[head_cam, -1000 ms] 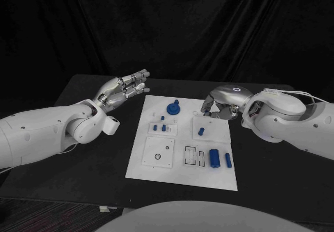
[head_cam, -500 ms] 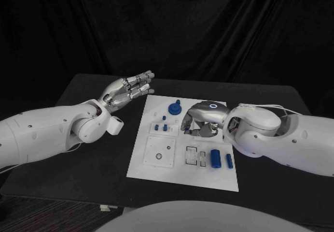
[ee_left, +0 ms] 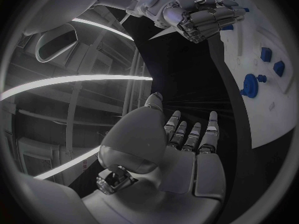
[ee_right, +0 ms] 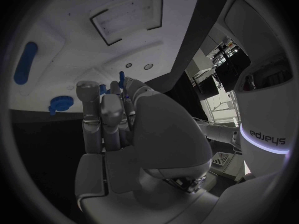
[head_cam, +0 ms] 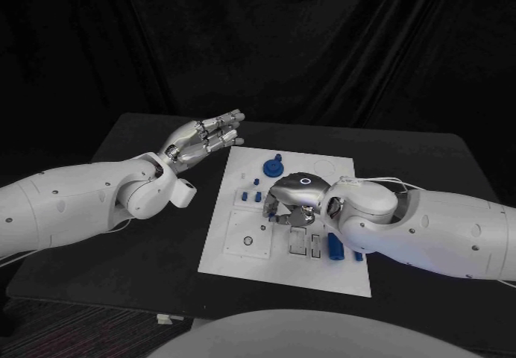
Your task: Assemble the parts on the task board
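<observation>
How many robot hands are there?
2. The left hand hovers with its fingers apart beside the white board's far left corner. The right hand is over the board's middle.

White arms (head_cam: 75, 201), silver hands (head_cam: 204, 138)

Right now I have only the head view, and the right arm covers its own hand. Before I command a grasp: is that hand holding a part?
Observer: In the right wrist view, the right hand has its fingertips right beside the small blue pegs on the board. I cannot tell whether they pinch one.
Operator: Does any other angle show it?
Observer: The left wrist view shows its fingers curled down over the board.
Operator: And the left hand's palm?
Observer: In its wrist view the left hand has a bare palm and its fingers are apart, holding nothing.
</observation>
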### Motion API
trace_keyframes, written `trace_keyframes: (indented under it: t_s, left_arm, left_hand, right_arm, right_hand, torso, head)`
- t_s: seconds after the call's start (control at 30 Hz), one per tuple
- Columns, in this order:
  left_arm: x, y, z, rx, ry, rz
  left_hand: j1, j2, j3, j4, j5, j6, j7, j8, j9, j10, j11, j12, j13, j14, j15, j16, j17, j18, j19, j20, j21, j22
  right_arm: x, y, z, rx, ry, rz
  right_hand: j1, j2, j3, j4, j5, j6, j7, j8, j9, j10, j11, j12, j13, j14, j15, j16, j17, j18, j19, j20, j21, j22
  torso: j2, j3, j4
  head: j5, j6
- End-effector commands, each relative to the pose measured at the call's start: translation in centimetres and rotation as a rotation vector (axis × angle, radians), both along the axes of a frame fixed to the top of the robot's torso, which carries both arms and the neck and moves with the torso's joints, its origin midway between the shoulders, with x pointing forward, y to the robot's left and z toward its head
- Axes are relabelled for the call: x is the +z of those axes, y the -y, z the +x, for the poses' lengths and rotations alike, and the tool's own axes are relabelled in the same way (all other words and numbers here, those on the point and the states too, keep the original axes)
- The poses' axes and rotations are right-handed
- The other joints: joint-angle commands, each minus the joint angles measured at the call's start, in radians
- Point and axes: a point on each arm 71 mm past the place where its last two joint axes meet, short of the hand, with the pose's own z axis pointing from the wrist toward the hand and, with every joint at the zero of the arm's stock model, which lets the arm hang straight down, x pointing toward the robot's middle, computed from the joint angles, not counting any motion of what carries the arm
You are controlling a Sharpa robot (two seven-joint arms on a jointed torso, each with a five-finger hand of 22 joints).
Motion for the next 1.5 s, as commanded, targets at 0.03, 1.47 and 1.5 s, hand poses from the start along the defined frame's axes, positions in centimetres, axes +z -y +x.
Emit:
trace_keyframes:
  t_s: [0.03,1.47,1.5]
  left_arm:
    - [0.0,0.2,0.0,-0.009,0.001,-0.017]
    - [-0.6,0.4,0.1,-0.022,-0.017,-0.017]
    - [-0.6,0.4,0.1,-0.022,-0.018,-0.016]
  left_hand:
    - [0.009,-0.001,0.001,-0.005,0.004,0.006,0.004,0.006,0.001,-0.002,0.007,0.006,0.001,0.005,0.0,0.004,0.001,0.006,0.007,0.001,0.004,-0.002]
    - [0.019,0.007,0.008,-0.011,0.009,0.012,0.009,0.007,0.002,-0.002,0.009,0.008,0.001,0.01,0.004,0.007,0.002,0.004,0.013,0.001,0.005,-0.005]
    - [0.019,0.007,0.008,-0.011,0.009,0.012,0.009,0.007,0.002,-0.002,0.009,0.008,0.001,0.01,0.004,0.007,0.002,0.004,0.013,0.001,0.005,-0.005]
  right_arm:
    - [-0.4,-0.4,-0.1,0.021,0.014,-0.001]
    - [-2.1,-1.2,-0.6,0.02,-0.02,-0.013]
    - [-2.2,-1.2,-0.6,0.02,-0.022,-0.014]
  right_hand:
    - [0.011,-0.003,0.001,-0.006,0.002,0.005,0.002,-0.007,-0.001,0.025,-0.02,-0.003,0.0,0.009,0.0,0.005,0.001,-0.002,0.003,-0.002,0.007,0.094]
    - [0.008,-0.007,0.002,-0.007,0.003,0.006,0.003,-0.01,-0.002,0.03,-0.02,-0.005,-0.002,0.011,0.001,0.007,0.002,-0.002,0.002,-0.002,0.004,0.092]
    - [0.008,-0.007,0.002,-0.007,0.003,0.006,0.003,-0.01,-0.002,0.03,-0.02,-0.005,-0.002,0.011,0.001,0.007,0.002,-0.002,0.002,-0.002,0.004,0.092]
  torso:
    - [0.0,-0.0005,0.004]
    - [-0.002,-0.0017,-0.0016]
    - [-0.002,-0.0019,-0.0014]
  head:
    - [-0.005,0.0]
    - [0.002,0.0]
    - [0.001,0.0]
